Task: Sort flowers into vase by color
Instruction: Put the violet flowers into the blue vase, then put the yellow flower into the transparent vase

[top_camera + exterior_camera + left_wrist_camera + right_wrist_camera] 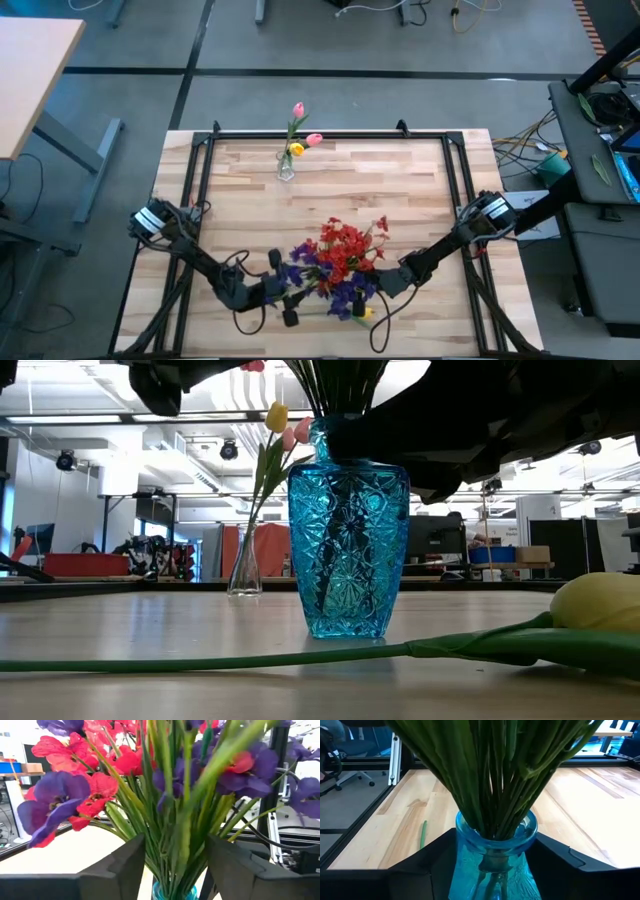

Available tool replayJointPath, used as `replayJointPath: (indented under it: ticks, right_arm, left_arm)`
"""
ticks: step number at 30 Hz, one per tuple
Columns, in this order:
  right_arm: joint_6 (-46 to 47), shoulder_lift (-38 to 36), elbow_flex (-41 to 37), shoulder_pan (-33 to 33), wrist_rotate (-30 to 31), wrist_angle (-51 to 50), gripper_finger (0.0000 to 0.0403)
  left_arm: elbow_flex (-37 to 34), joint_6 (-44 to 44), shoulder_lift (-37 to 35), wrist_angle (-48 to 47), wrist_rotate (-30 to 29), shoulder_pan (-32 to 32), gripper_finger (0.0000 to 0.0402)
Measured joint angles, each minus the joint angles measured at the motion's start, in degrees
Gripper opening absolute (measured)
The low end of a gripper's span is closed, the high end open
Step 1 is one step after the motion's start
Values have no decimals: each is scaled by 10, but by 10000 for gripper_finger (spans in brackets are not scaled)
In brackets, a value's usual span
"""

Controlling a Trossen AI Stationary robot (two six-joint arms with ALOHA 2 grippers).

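A blue cut-glass vase [348, 550] stands on its base near the table's near edge. It holds red and purple flower clusters [340, 262] on green stems [490, 775]. My right gripper [495, 865] is at the vase's neck. My left gripper [175, 865] is open, with one finger on each side of the stem bunch just above the rim; whether it touches the stems does not show. A small clear vase [287, 165] near the far edge holds pink tulips [313, 139] and a yellow one [277, 416]. Another yellow tulip [600, 603] lies flat on the table by the blue vase. My right gripper is open, with the blue vase's neck [465, 845], just under the rim, between its two fingers [430, 862]. The fingers come in about level from the table's right side. The vase stays upright with its base [345, 628] on the table.
The table has a black frame rail [330, 135] along its far edge and rails down both sides. The lying tulip's long stem [200, 660] runs across the near part of the table. Bare wood lies between the two vases.
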Motion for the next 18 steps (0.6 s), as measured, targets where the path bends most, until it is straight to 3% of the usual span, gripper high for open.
replayJointPath:
  ticks: [7,18]
  right_arm:
    - [1,0,0,0,0,-1,248]
    - [20,-3,0,3,-1,-2,272]
  left_arm:
    - [0,2,-1,2,-21,-11,212]
    - [0,2,-1,2,-47,-37,213]
